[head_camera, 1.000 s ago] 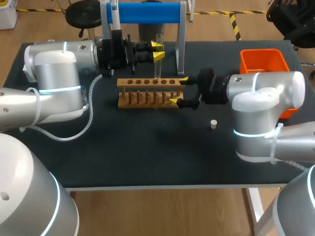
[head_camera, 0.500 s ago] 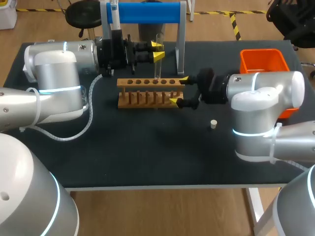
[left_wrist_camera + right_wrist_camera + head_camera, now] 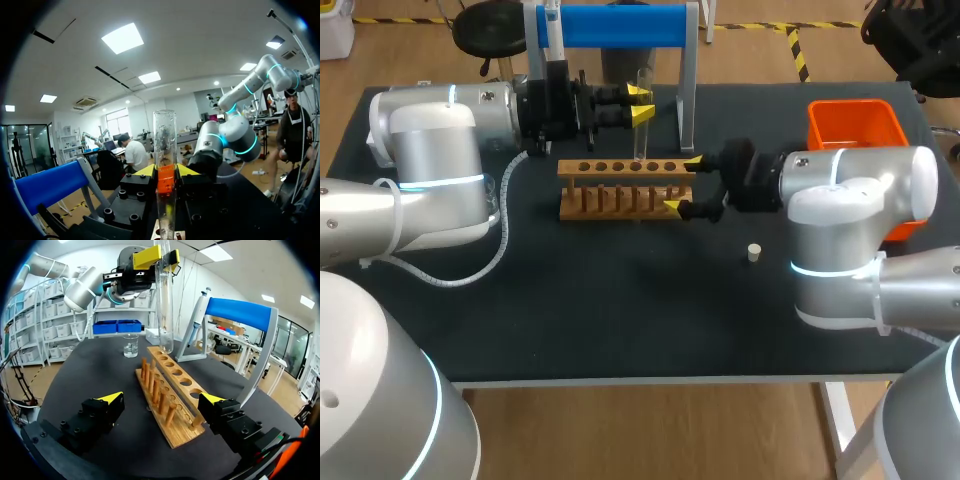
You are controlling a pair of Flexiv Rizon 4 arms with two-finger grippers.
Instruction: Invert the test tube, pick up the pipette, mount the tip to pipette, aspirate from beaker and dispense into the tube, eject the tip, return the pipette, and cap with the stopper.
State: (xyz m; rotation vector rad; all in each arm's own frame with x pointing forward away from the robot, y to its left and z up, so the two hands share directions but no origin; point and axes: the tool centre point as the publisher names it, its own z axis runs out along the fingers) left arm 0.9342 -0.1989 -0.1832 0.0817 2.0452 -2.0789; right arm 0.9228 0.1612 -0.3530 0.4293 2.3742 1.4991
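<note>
The tube (image 3: 639, 140) is clear glass. It's held upright and gripped near its top by the left jaws, rounded end down just over a hole in the wooden rack (image 3: 620, 195). Whether it touches the rack can't be told. The right jaws are spread wide open, with the rack's near end sitting between them and a gap left on each side.

The rounded bottom is only properly shown in the right wrist view. Same goes for the beaker (image 3: 131, 346), which is seen on the bench (image 3: 620, 300) beyond the rack, under the left jaws. In the left wrist view the tube's open rim is seen poking up past the yellow tips, with the orange bin showing between them through the glass. The stopper (image 3: 753, 252) is only caught in the head view, lying nearer the front edge than the right jaws, beside that arm.

Room-wise, the blue stand (image 3: 610, 25) with the pipette (image 3: 552, 35) is close beside the left jaws. The orange bin (image 3: 855, 125) is tucked by the bench edge, well behind the right jaws. A wide stretch of black bench is left between the rack and the front edge.
</note>
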